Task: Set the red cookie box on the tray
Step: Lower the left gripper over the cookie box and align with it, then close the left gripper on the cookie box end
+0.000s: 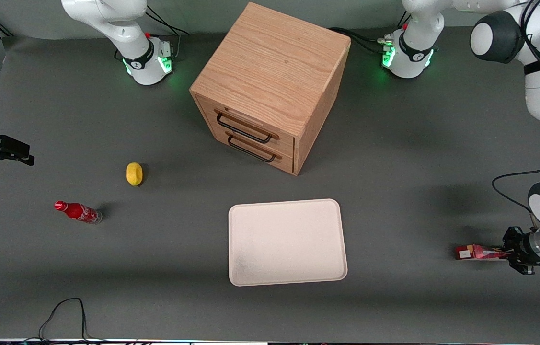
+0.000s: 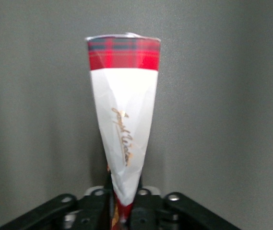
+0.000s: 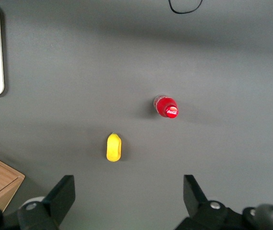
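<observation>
The red cookie box point(image 1: 478, 252) is a long thin package, dark red with a white band. It is held upright at the working arm's end, its far end down at the table. My left gripper point(image 1: 507, 252) is shut on one end of it. In the left wrist view the red cookie box point(image 2: 123, 129) sticks straight out from between the fingers point(image 2: 150, 211), white wrapper and a tartan red end showing. The tray point(image 1: 287, 242), pale cream with a low rim, lies flat in front of the wooden cabinet, well apart from the box and nearer the front camera than the cabinet.
A wooden two-drawer cabinet point(image 1: 270, 84) stands mid-table. Toward the parked arm's end lie a yellow lemon-like object point(image 1: 134, 173) and a small red Coca-Cola bottle point(image 1: 78, 211). A black cable point(image 1: 63, 316) loops near the table's front edge.
</observation>
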Controlling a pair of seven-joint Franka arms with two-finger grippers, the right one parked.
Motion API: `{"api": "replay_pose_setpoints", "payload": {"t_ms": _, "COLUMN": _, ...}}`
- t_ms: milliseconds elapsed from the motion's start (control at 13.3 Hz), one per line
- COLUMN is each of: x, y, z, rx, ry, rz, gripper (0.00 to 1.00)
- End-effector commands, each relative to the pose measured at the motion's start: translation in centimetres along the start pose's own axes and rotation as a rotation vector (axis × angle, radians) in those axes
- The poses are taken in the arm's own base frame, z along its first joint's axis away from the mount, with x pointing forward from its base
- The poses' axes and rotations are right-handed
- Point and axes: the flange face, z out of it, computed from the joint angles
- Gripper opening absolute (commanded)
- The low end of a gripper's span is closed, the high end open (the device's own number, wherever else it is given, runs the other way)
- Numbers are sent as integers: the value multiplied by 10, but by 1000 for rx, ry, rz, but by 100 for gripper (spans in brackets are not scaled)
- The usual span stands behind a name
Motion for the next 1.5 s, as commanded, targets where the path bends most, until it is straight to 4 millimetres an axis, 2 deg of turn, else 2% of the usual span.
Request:
{"api": "replay_pose_setpoints", "payload": {"t_ms": 0, "x": 0, "y": 3, "z": -8, "rx": -16, "ry": -3, "rz": -11, "gripper": 0}}
{"api": "replay_pose_setpoints", "payload": {"t_ms": 225, "x": 1, "y": 5, "z": -29, "rx": 12, "ry": -7, "rz": 26, "gripper": 0}}
{"api": "replay_pose_setpoints", "payload": {"t_ms": 450, "x": 1, "y": 11, "z": -95, "rx": 89, "ry": -30, "rz": 28, "gripper": 0}}
{"api": "replay_pose_setpoints", "payload": {"t_ms": 675, "x": -2, "y": 5, "z": -152, "rx": 117, "ry": -41, "rz": 30, "gripper": 0}}
{"api": "replay_pose_setpoints", "payload": {"t_ms": 750, "x": -2, "y": 2, "z": -174, "rx": 119, "ry": -43, "rz": 30, "gripper": 0}}
{"api": "replay_pose_setpoints", "payload": {"t_ms": 975, "x": -1, "y": -16, "z": -254, "rx": 111, "ry": -38, "rz": 25, "gripper": 0}}
{"api": "replay_pose_setpoints", "payload": {"t_ms": 1125, "x": 4, "y": -31, "z": -292, "rx": 107, "ry": -35, "rz": 16, "gripper": 0}}
{"api": "replay_pose_setpoints", "payload": {"t_ms": 1275, "x": 3, "y": -38, "z": -310, "rx": 99, "ry": -37, "rz": 33, "gripper": 0}}
{"api": "replay_pose_setpoints", "payload": {"t_ms": 1425, "x": -7, "y": -37, "z": -314, "rx": 97, "ry": -45, "rz": 150, "gripper": 0}}
